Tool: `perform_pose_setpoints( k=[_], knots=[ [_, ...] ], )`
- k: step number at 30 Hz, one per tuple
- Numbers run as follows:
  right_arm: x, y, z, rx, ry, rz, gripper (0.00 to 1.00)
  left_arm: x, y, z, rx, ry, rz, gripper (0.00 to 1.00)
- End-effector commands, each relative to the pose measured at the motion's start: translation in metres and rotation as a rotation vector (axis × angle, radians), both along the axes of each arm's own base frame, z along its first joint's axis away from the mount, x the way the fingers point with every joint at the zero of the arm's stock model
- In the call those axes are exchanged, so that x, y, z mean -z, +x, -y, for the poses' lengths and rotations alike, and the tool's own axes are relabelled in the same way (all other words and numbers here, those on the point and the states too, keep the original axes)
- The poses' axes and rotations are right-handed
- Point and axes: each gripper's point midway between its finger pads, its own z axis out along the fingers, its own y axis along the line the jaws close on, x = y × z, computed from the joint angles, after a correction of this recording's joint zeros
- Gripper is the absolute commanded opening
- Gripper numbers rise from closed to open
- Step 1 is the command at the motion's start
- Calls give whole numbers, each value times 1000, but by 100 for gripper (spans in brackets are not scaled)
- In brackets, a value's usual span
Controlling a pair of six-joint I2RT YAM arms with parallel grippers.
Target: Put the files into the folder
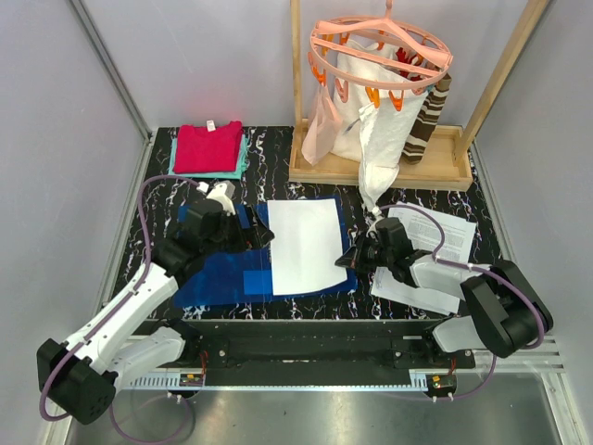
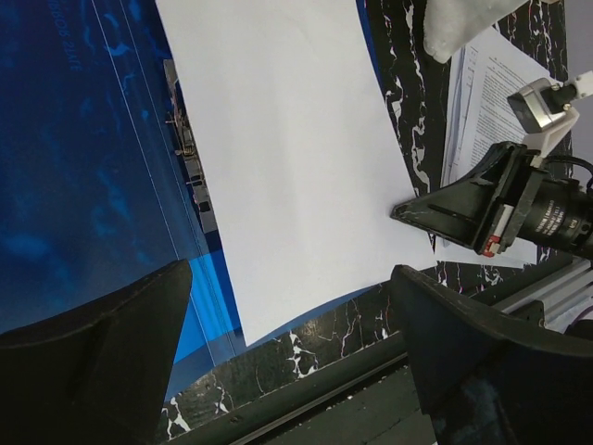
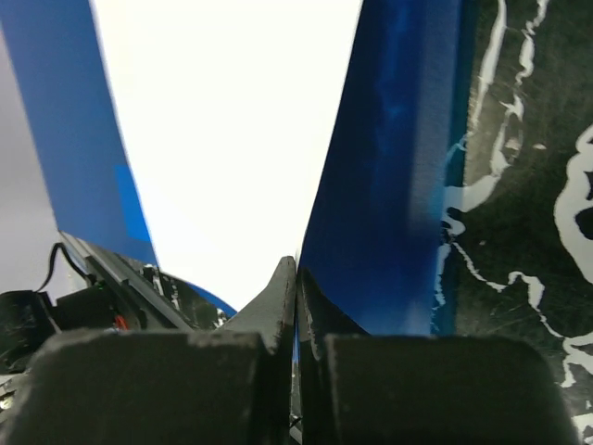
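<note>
The blue folder [image 1: 213, 278] [image 2: 83, 167] [image 3: 380, 185] lies open and flat on the black marbled surface [image 1: 269, 158] [image 2: 315, 343] [image 3: 528, 185]. One white sheet [image 1: 304, 243] [image 2: 287, 139] [image 3: 232, 120] lies on its right half, blank side up. The remaining printed sheets [image 1: 445, 227] [image 2: 482, 93] lie on the surface to the right of the folder, partly under the right arm.

The right gripper [image 1: 350, 260] [image 2: 400, 211] [image 3: 295, 278] lies low at the sheet's right edge. Its fingers [image 3: 269, 311] are clenched tip to tip, with the paper's edge meeting the seam between them (I cannot tell whether any paper is actually caught).

The left gripper [image 1: 250, 232] [image 2: 292, 278] hangs over the folder's middle. Its fingers [image 2: 102, 362] are spread wide and released, holding nothing.

At the far left corner sits a folded red cloth [image 1: 208, 146] on a teal one. A peach peg hanger [image 1: 380, 42] with white garments hangs over a wooden rack [image 1: 371, 171] at the far right.
</note>
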Motion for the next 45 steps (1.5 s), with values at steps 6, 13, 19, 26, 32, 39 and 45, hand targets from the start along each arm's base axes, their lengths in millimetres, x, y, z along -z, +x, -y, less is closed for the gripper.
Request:
perform_pose_setpoints(
  k=[6,13,19,26,32,39,45],
  knots=[
    [-5,11,15,36,-87,74,0,-11,7,5,17,-44,43,93],
    [-3,2,14,-9,-83,70,0,-9,9,8,28,-54,36,93],
    [-4,4,14,-17,-86,92,0,-10,9,6,28,-49,38,93],
    [-2,2,18,-42,-102,89,0,-9,8,6,31,-51,37,93],
    [2,1,17,-58,-104,88,0,-10,8,7,35,-54,35,93],
    [-1,-1,28,4,-137,83,0,-10,8,4,28,-52,37,93],
    [-7,-2,29,10,-128,98,0,-11,8,7,37,-63,34,94]
  ],
)
